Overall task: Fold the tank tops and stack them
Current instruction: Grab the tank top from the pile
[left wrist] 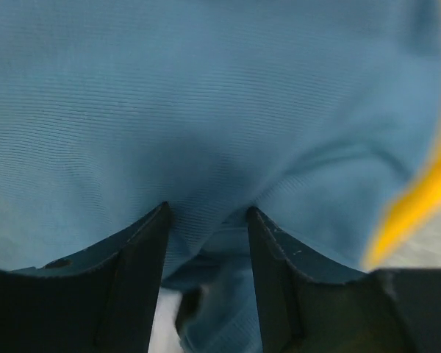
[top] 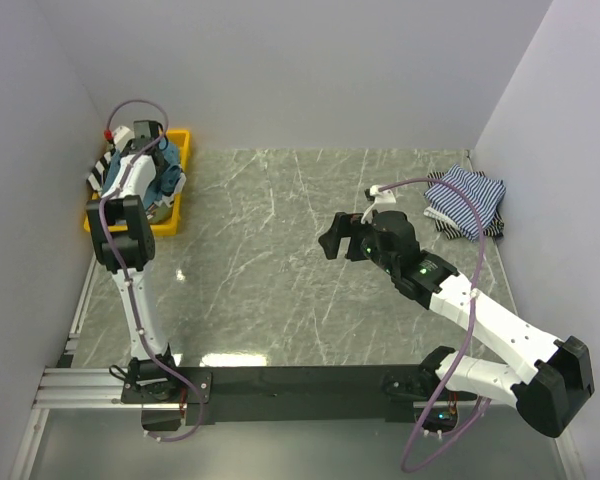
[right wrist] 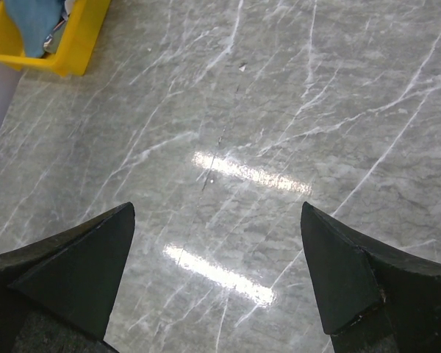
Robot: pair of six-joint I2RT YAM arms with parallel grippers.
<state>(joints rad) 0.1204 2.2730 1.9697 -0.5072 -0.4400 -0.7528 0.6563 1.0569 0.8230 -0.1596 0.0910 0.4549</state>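
Note:
A teal-blue tank top (left wrist: 206, 95) fills the left wrist view. My left gripper (left wrist: 206, 209) presses into it, jaws apart, with a fold of the teal cloth bunched between the fingertips. From above, the left gripper (top: 158, 165) reaches down into the yellow tray (top: 176, 222), where the teal tank top (top: 170, 175) lies beside a black-and-white striped one (top: 99, 173). Thin blue-and-white striped tank tops (top: 468, 198) lie folded in a pile at the back right. My right gripper (top: 332, 240) hovers over mid-table, open and empty (right wrist: 215, 207).
The yellow tray (right wrist: 72, 45) stands in the back left corner against the left wall. White walls close in the marble table (top: 270, 260) on the left, back and right. The right arm's purple cable (top: 450, 190) arcs over the striped pile.

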